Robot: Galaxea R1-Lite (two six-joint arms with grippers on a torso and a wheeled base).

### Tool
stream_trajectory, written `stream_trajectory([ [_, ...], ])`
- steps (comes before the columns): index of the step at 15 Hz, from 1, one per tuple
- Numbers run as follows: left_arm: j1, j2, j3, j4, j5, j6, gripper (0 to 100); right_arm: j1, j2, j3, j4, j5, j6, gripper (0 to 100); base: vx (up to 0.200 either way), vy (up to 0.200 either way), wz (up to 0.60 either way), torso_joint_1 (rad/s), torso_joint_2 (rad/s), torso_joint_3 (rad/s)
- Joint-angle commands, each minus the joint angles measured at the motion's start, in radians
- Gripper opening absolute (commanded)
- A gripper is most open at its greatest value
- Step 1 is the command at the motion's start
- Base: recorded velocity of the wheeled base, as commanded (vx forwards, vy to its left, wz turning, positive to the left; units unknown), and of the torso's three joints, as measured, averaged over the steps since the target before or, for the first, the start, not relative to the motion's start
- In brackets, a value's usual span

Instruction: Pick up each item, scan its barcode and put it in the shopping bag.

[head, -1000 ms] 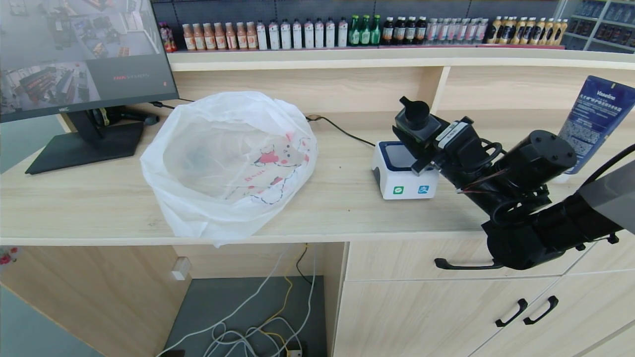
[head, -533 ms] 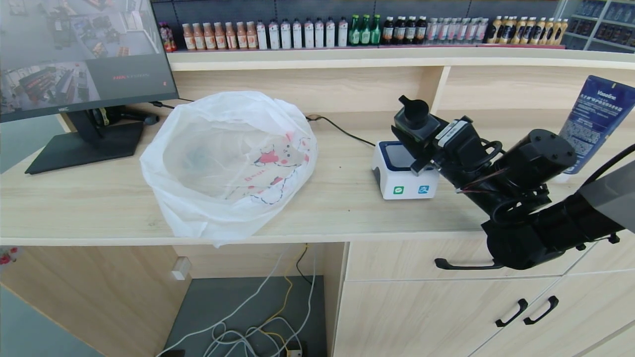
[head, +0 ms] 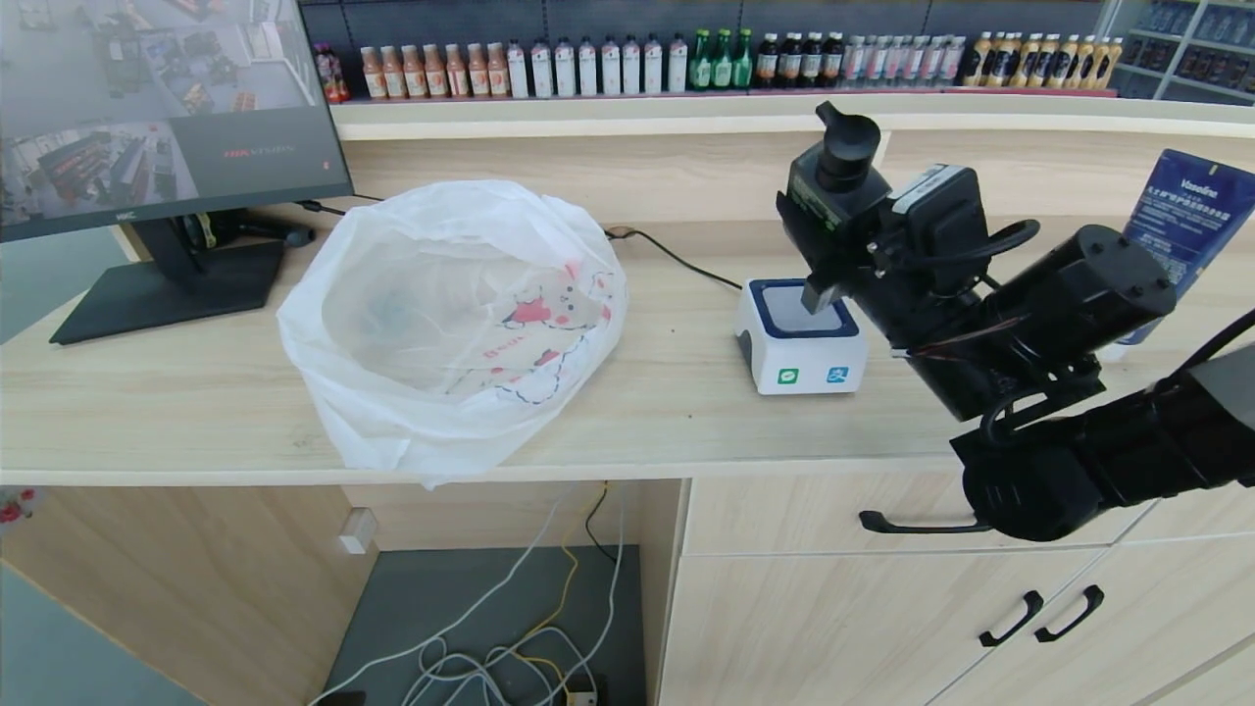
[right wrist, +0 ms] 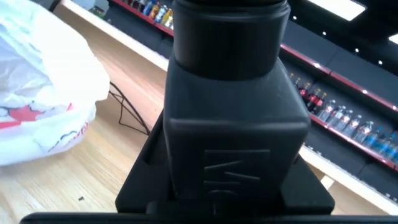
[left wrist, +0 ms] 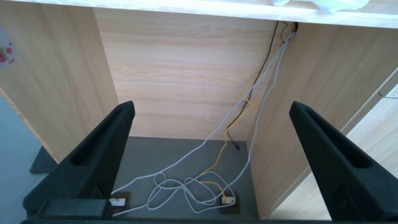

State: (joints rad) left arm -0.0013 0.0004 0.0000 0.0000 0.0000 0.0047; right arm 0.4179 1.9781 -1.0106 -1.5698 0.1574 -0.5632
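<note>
- The wooden counter (head: 196, 392) ran across the head view, its ends cut off at both sides.
- A screen (head: 147, 98) stood at the counter's back left corner, cropped by the top and left of the head view.
- The shopping bag (head: 451, 324) sat open left of the counter's middle, sagging over the front edge. What lay inside was too faint to make out through the film. It had not moved.
- The right gripper (head: 833, 235) was clamped on a black bottle (head: 828, 186) with a spout cap. It held the bottle nearly upright above the back edge of the scanner (head: 799, 338).
- A second earlier the bottle hung lower and tilted, covering part of the scanner's top. It had since been raised, and the scanner's window lay mostly in sight.
- In the right wrist view the bottle (right wrist: 230, 124) blocked the gripper's own fingers, and no barcode could be read on it.
- The white scanner stayed where it was, right of the bag and well apart from it.
- A blue tube (head: 1191, 216) stood near the counter's back right corner, its lower part hidden behind the right arm.
- The left gripper (left wrist: 211, 118) hung below the counter with its fingers (left wrist: 93, 168) spread wide and nothing between them. It faced the loose cables (left wrist: 205, 186) on the floor.
</note>
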Motion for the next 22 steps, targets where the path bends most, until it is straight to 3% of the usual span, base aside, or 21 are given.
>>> stream_trajectory([
  [1, 0.0, 0.0, 0.0, 0.0, 0.0, 0.0, 100, 0.056, -0.044, 0.026, -0.001, -0.045, 0.042, 0, 0.0, 0.0, 0.0, 0.0, 0.0, 0.0],
  [6, 0.0, 0.0, 0.0, 0.0, 0.0, 0.0, 100, 0.093, -0.182, 0.193, -0.001, -0.108, 0.175, 0, 0.0, 0.0, 0.0, 0.0, 0.0, 0.0],
  [10, 0.0, 0.0, 0.0, 0.0, 0.0, 0.0, 100, 0.128, -0.216, 0.244, -0.001, -0.322, 0.33, 0, 0.0, 0.0, 0.0, 0.0, 0.0, 0.0],
  [15, 0.001, 0.0, 0.0, 0.0, 0.0, 0.001, 100, 0.176, -0.257, 0.267, -0.001, -0.369, 0.37, 0, 0.0, 0.0, 0.0, 0.0, 0.0, 0.0],
  [22, 0.0, 0.0, 0.0, 0.0, 0.0, 0.001, 100, 0.16, -0.24, 0.254, -0.001, -0.378, 0.401, 0, 0.0, 0.0, 0.0, 0.0, 0.0, 0.0],
])
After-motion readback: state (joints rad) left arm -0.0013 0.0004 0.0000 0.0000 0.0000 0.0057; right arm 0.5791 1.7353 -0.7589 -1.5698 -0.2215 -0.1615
